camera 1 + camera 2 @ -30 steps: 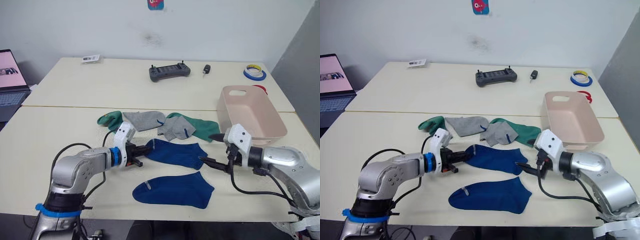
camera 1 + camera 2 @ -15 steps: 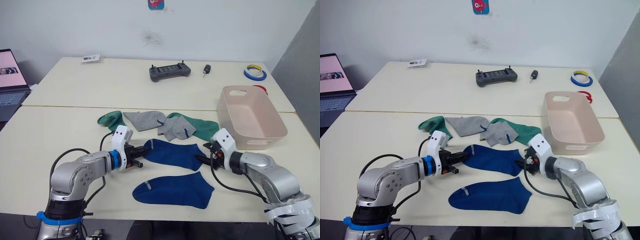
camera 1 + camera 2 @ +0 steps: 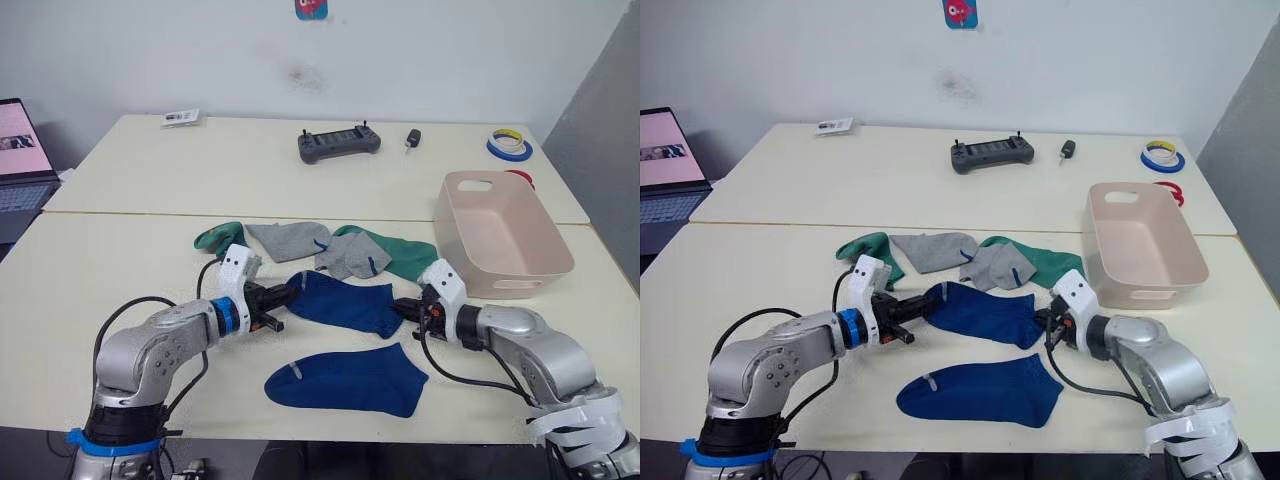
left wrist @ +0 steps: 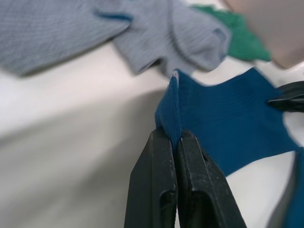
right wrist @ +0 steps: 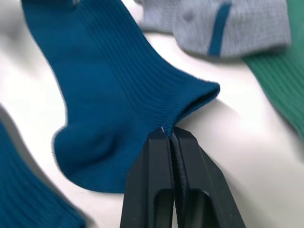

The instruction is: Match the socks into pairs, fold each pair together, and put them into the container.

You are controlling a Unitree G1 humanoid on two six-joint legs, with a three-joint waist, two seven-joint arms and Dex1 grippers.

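A royal blue sock [image 3: 345,303] stretches between my two grippers at the table's middle. My left gripper [image 3: 290,292] is shut on its left end, with the black fingers [image 4: 161,156] pinching the cloth. My right gripper [image 3: 402,308] is shut on the sock's right edge near the cuff [image 5: 202,92]. A second blue sock [image 3: 345,380] lies flat nearer the front edge. Behind them lie two grey socks [image 3: 290,240] [image 3: 350,257] and two green socks [image 3: 218,237] [image 3: 405,257], partly overlapping. The pink-beige container [image 3: 520,270] stands at the right, with nothing in it.
On the far table lie a dark controller [image 3: 340,142], a small black key fob [image 3: 412,138], tape rolls [image 3: 509,145] and a card [image 3: 181,117]. A laptop [image 3: 15,160] sits at the far left. A seam [image 3: 150,213] joins the two tables.
My right gripper has moved left to the blue sock's right end and closed on it. The left gripper, still shut on the sock, has shifted slightly to the left.
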